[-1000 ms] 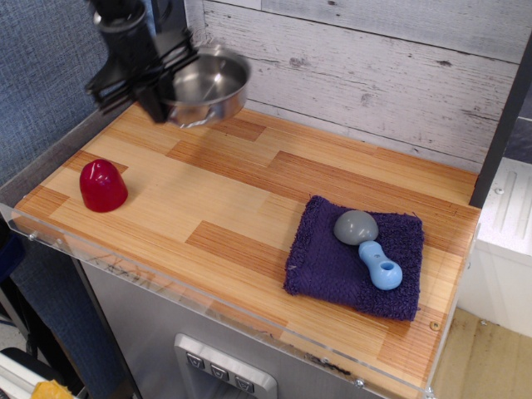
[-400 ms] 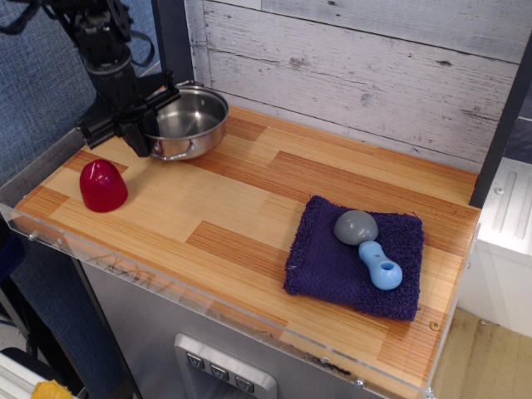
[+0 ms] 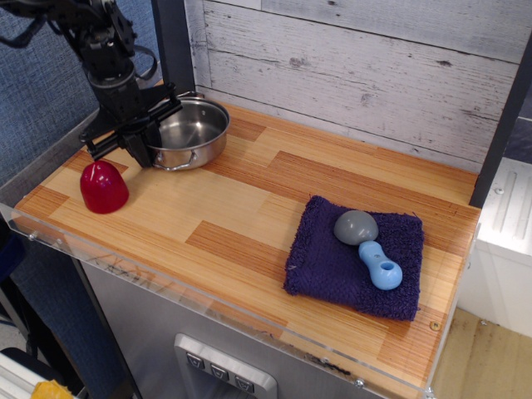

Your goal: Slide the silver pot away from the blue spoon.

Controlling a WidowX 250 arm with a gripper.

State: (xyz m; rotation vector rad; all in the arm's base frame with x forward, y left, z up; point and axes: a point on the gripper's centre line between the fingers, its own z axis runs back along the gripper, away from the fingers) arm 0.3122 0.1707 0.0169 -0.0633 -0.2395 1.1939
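The silver pot [image 3: 193, 130] sits on the wooden counter [image 3: 249, 208] at the back left. My black gripper [image 3: 143, 146] comes down from the upper left and is closed on the pot's left rim. The blue spoon [image 3: 370, 247], with a grey bowl and a light-blue handle, lies on the purple cloth [image 3: 332, 266] at the front right, far from the pot.
A red dome-shaped thing [image 3: 103, 186] stands just in front of and to the left of the gripper. A whitewashed plank wall [image 3: 357, 66] runs along the back. A clear plastic lip [image 3: 208, 299] edges the counter's front.
The gripper has carried the pot down from the air and set it on the counter at the back left. The spoon, cloth and red dome have not moved.
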